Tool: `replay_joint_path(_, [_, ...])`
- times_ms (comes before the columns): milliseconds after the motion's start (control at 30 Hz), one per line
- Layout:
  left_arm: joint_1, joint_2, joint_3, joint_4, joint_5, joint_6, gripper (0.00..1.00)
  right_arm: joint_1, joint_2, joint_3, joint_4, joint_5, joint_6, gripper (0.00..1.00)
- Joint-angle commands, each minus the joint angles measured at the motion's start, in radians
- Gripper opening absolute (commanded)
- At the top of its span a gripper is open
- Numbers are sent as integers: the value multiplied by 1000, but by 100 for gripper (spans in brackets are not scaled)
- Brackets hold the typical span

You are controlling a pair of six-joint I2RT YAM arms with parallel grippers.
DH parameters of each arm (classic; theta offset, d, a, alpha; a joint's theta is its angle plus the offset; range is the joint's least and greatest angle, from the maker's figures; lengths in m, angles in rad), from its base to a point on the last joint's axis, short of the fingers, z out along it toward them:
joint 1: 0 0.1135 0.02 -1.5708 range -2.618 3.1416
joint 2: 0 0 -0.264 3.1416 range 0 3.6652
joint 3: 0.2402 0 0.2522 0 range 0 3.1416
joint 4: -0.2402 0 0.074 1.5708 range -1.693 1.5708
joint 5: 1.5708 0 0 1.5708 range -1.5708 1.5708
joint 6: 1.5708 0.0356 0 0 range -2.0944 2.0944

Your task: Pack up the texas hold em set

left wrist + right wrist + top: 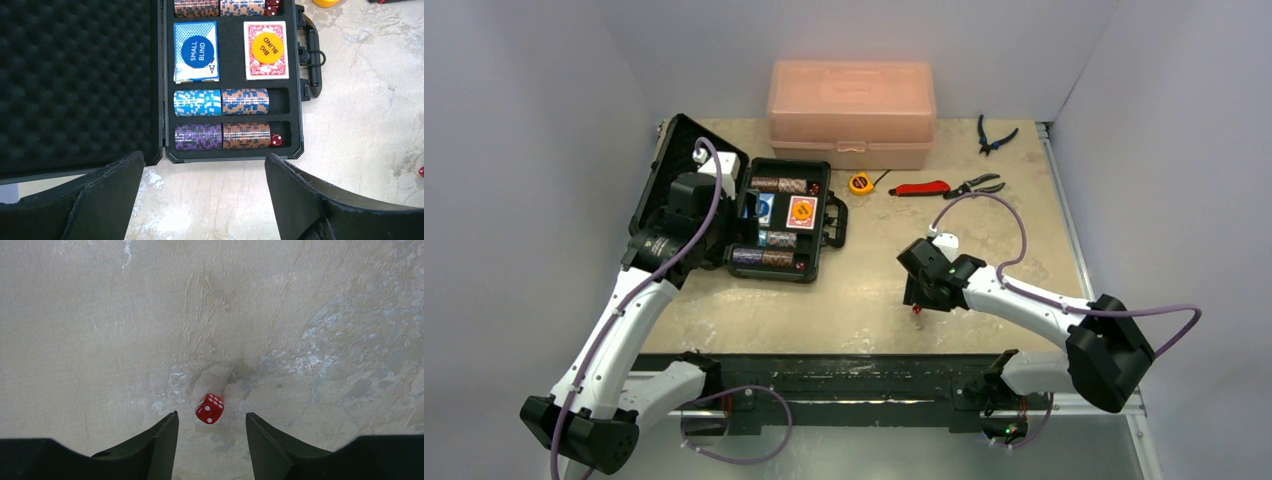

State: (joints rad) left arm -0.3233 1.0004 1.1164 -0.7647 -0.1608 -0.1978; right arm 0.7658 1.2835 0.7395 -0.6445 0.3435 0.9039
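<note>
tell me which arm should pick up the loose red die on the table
Right. The right end effector, open, hangs over the red die, roughly centred on it. The left end effector, also open, is over at the black case.

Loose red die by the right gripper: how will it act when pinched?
The die looks rigid and probably light, being tiny beside the fingers. Its glossy faces and rounded corners may let it squirt out or tumble on the smooth table if pinched off-centre.
</note>
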Motion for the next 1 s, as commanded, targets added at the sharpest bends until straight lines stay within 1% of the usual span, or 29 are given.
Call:
replay_joint_path(0, [-5,-24,3,30,-13,14,91,4,18,-6,37,-6,-6,54])
replay_joint_path(100, [-5,-26,3,31,-14,14,91,4,36,-6,42,-8,-8,50])
replay_joint_path(233, [-5,-28,3,30,-14,14,91,4,48,-8,47,-7,-9,47])
replay_joint_path(967, [-5,-31,3,30,-14,13,91,4,91,-23,72,-18,-31,38])
